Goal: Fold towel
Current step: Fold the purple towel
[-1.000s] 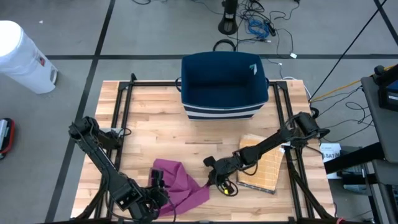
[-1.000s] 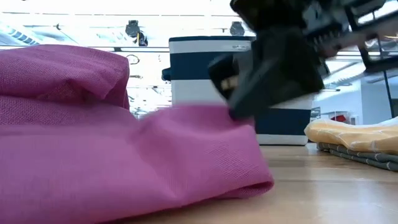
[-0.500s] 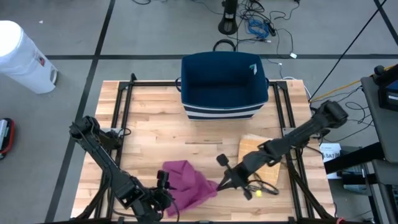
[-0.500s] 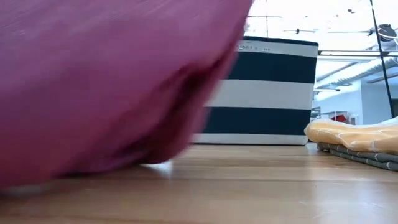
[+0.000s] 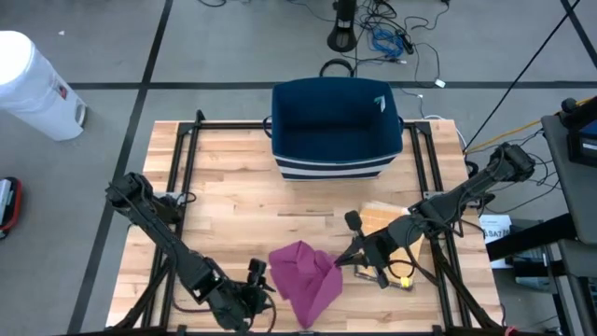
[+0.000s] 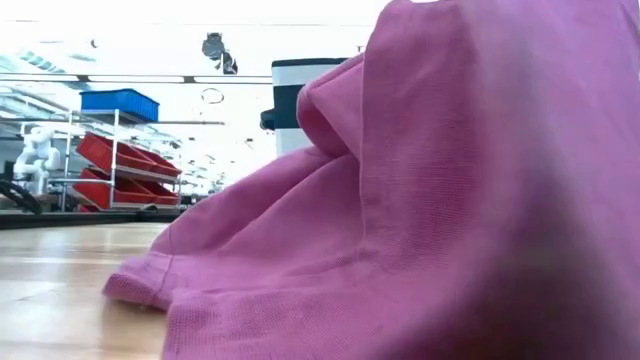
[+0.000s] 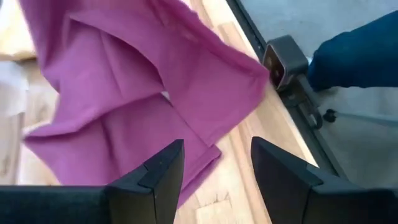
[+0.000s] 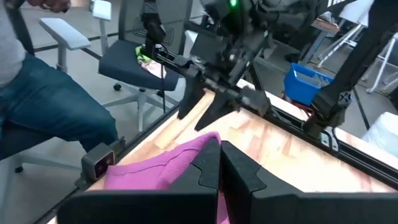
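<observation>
A magenta towel [image 5: 303, 278] lies bunched near the table's front edge, with one part drawn up into a peak [image 6: 450, 60]. My right gripper [image 5: 339, 262] is shut on that raised part and reaches in from the right; in its wrist view the towel [image 8: 155, 171] spreads below my right gripper [image 8: 217, 168]. My left gripper [image 5: 257, 280] stands open just left of the towel. In its wrist view the towel [image 7: 137, 93] lies just beyond my left gripper [image 7: 217, 174], with nothing between the fingers. My right gripper pinches a raised fold of the towel [image 8: 200, 151] between its two shut fingers; how many layers it has cannot be told. The fingers come from the table's right, slanting slightly down. The towel hangs slack below them, its lower edge [image 6: 170, 290] on the table.
A navy and white striped basket [image 5: 336, 126] stands at the far middle. A stack of folded cloths [image 5: 396, 233] lies under my right arm at the right. Black frame rails [image 5: 182, 177] run along the table's sides. A seated person [image 8: 43, 106] and a chair show beyond the table.
My right gripper has risen and gone toward the table's right, staying shut on the towel. The towel's right part has lifted into a peak, and the whole cloth has bunched and slid to the right. My open left gripper has followed it to the right along the front edge.
</observation>
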You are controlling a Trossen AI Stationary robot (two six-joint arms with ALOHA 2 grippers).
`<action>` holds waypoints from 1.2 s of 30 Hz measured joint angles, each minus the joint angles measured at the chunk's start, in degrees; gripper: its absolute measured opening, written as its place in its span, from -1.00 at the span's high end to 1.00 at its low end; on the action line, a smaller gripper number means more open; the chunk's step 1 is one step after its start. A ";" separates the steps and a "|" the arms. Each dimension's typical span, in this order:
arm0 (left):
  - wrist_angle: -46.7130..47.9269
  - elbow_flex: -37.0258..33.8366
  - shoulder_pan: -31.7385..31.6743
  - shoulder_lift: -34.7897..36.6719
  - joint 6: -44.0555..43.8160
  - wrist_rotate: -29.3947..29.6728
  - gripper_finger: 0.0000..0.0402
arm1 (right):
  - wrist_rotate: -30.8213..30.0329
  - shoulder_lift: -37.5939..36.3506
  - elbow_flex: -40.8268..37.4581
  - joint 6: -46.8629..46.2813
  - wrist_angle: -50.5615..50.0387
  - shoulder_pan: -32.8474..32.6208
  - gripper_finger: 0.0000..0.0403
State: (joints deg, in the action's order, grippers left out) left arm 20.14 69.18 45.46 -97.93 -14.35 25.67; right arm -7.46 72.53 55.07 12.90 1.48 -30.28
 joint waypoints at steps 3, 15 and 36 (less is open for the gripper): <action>-5.34 -4.16 -1.36 0.00 1.15 -1.52 0.04 | -0.34 0.00 0.00 -0.02 -0.20 0.00 1.00; -14.76 -8.24 -6.46 -7.87 10.18 -9.07 0.04 | -1.41 0.00 0.00 0.07 -0.10 0.33 1.00; -27.90 -8.21 -10.96 -14.38 16.76 -16.70 0.04 | -1.82 0.05 0.00 0.07 -0.05 0.33 1.00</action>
State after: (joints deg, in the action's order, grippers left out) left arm -7.75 60.97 34.50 -112.31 2.41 8.97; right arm -9.28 72.58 55.07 12.97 1.43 -29.95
